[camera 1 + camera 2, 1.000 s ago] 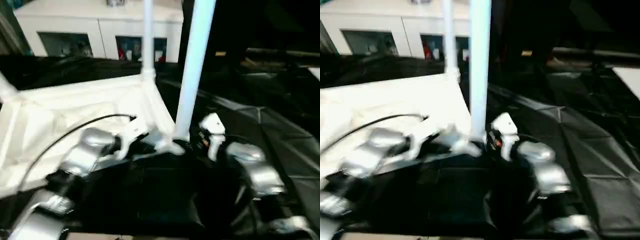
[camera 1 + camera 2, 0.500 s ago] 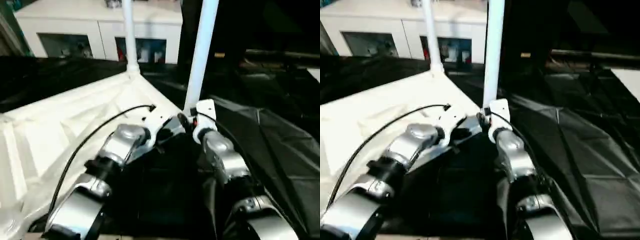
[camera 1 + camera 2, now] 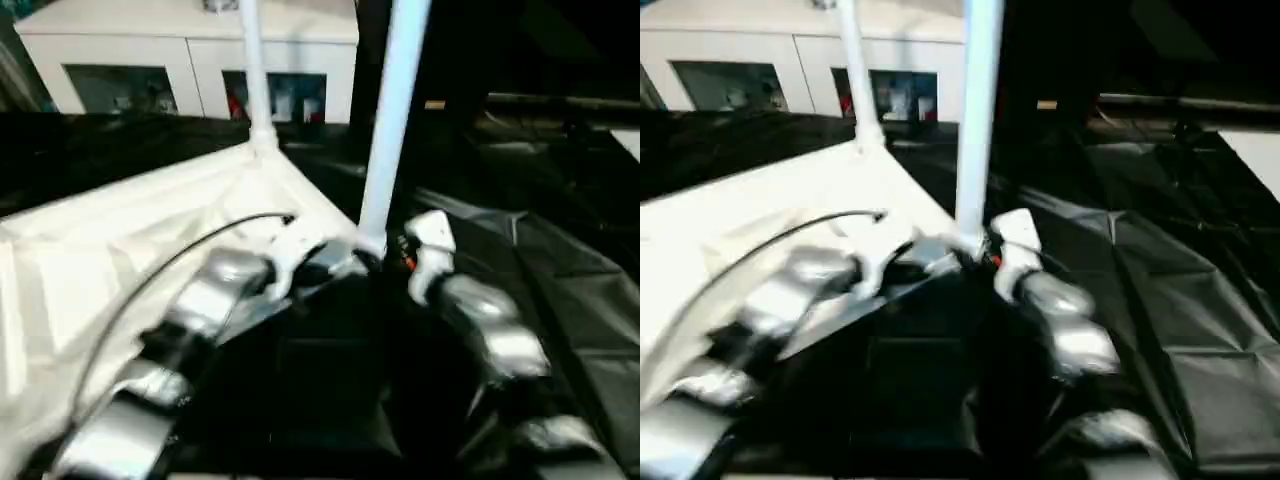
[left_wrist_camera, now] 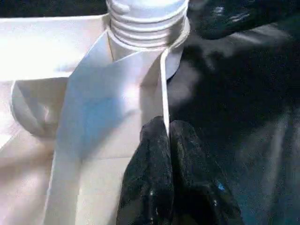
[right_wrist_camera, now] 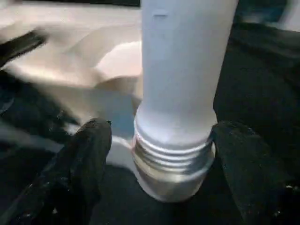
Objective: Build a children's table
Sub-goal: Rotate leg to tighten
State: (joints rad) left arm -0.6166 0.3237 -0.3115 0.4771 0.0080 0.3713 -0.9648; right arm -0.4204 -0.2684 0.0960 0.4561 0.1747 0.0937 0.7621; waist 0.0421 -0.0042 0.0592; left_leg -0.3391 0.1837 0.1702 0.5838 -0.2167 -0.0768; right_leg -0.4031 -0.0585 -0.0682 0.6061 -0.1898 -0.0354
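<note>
The upturned tabletop (image 3: pixel 130 250) fills the left half of the head view, ribbed underside up, resting on black sheeting (image 3: pixel 560 270) that covers the floor across the right and lower part of the frame. Two legs stand up out of it: a far leg (image 3: pixel 250 70) at upper centre, and a near leg (image 3: pixel 392 120) just right of centre, rising out of the top edge.

The near leg is the worry. In the right wrist view its threaded collar (image 5: pixel 172 157) sits at the corner socket with several threads still showing, so I'd judge it is not fully wound home. The right gripper (image 5: pixel 157 161) has its fingers (image 5: pixel 89 150) spread wide on either side of the leg, touching nothing, so the leg stands on its own. If it is only partly seated, a knock from either forearm could tip or cross-thread it.

The left gripper (image 4: pixel 168 140) is pinched closed on the thin rim wall (image 4: pixel 164 84) of the tabletop beside that same socket. It's a narrow edge to hold; should it slip, the top could swivel on the slick sheeting when turning resumes.

Behind, along the top left of the frame, a white cabinet (image 3: pixel 200 40) with glass doors stands against the wall; the rest of the room beyond is dark
</note>
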